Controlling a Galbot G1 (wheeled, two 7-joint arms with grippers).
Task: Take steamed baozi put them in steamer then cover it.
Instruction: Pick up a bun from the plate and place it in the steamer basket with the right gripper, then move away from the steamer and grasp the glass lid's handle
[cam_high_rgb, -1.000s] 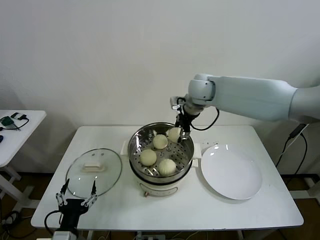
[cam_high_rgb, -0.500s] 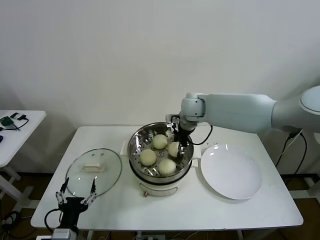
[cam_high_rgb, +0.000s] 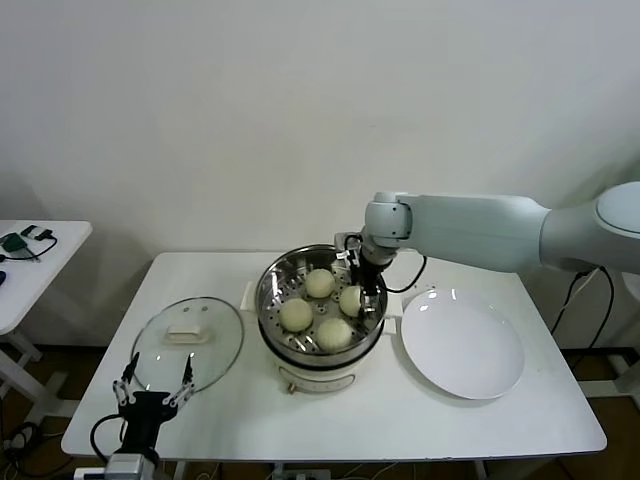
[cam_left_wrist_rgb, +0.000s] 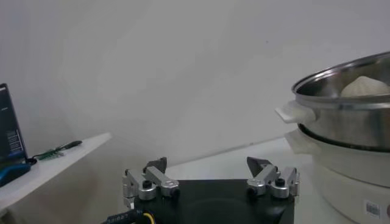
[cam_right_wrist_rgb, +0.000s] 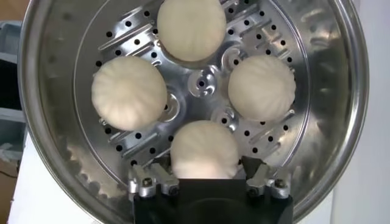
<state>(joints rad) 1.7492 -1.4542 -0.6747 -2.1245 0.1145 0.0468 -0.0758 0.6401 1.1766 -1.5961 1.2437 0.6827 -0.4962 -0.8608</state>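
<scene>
Four buns (cam_right_wrist_rgb: 204, 148) on the perforated tray inside the steamer (cam_high_rgb: 322, 345), mid tabletop (cam_high_rgb: 400, 420). Right gripper (cam_right_wrist_rgb: 210, 180) over the right-hand bun, fingers (cam_right_wrist_rgb: 149, 182) spread either side, gripping nothing. Left gripper (cam_high_rgb: 153, 388) above the tabletop's front edge, near the glass lid (cam_high_rgb: 188, 342), fingers wide open and empty.

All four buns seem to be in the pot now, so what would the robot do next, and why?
Probably lift the right gripper straight up out of the steamer: its fingers stand open around the fourth baozi on the tray, and the glass lid waits on the table.
</scene>
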